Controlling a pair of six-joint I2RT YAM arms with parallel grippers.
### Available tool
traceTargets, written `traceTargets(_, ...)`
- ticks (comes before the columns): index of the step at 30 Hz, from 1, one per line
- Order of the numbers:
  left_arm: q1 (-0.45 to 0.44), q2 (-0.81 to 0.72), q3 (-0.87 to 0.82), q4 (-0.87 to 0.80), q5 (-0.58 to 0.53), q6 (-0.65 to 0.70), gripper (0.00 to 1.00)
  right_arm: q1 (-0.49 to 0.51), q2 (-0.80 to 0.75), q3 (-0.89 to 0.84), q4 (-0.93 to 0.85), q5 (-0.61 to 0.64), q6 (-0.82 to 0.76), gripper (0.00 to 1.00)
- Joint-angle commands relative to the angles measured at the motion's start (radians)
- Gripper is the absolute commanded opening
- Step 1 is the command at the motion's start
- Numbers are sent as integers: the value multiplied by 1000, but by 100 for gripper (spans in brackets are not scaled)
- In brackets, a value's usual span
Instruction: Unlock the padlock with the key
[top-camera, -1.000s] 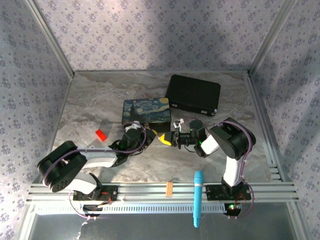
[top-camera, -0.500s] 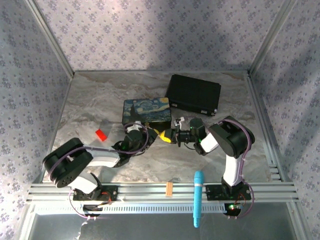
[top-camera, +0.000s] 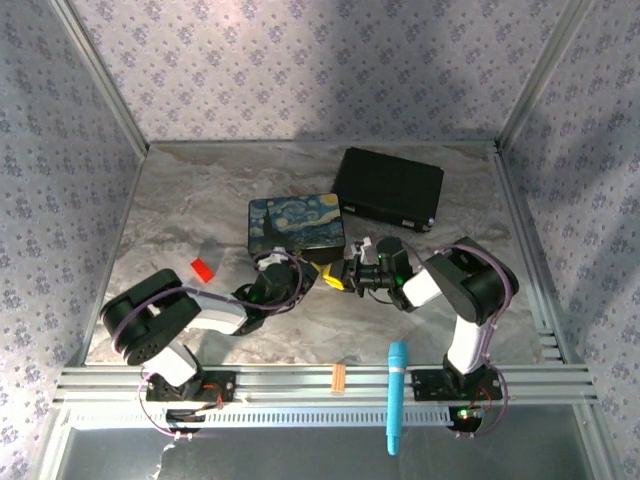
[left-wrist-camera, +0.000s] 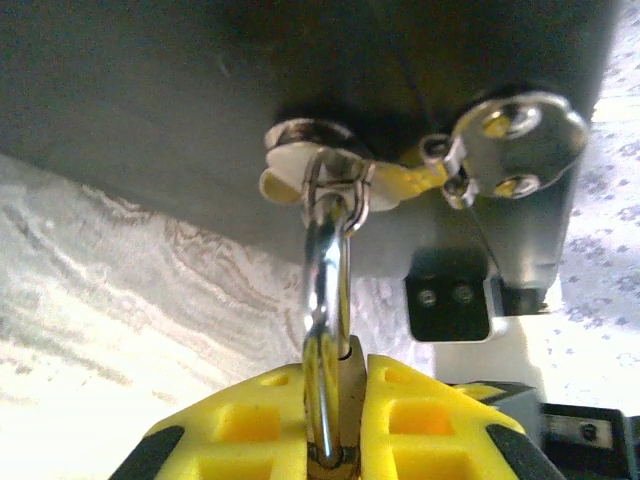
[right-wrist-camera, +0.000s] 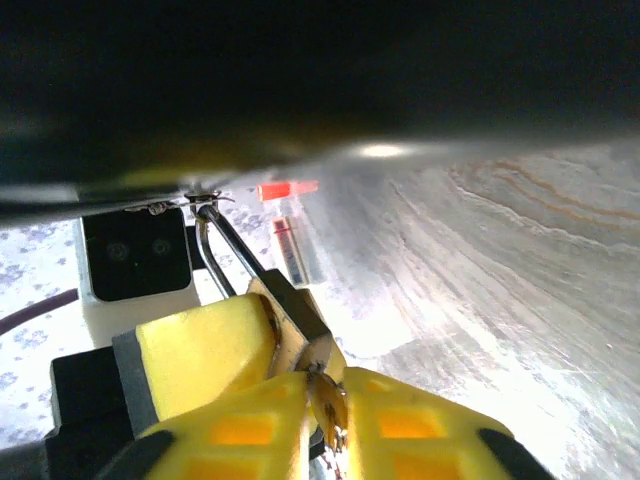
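Teamwork from above: left gripper (top-camera: 318, 273) and right gripper (top-camera: 346, 277) meet just before the blue painted box (top-camera: 295, 222). Left wrist: left gripper clamps the padlock (left-wrist-camera: 328, 270), steadying it at the hasp (left-wrist-camera: 312, 150). Right wrist: right gripper pinches the key (right-wrist-camera: 325, 395) at the padlock's base, apparently inserted for turning.

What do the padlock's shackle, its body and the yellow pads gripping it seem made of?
Thin curved padlock shackle: polished silvery metal, likely steel, with mirror glints. Padlock body: brass-looking, gold with a dull sheen. Yellow pads: matte, moulded with square recesses, probably rubber or plastic.
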Motion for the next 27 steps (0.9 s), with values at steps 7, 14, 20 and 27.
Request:
traceTargets(7, -31, 16, 13, -31, 95, -54, 0, 7, -259, 3, -583, 179, -374, 32)
traceTargets(14, -29, -3, 31, -131, 97, -55, 0, 87, -500, 111, -1142, 494, -872, 48)
traceTargets(20, -26, -20, 51, -184, 115, -50, 0, 297, -575, 122, -1150, 938, -1163, 51)
traceTargets(27, -27, -46, 49, -213, 124, -42, 0, 318, -497, 127, -1006, 920, -1317, 99)
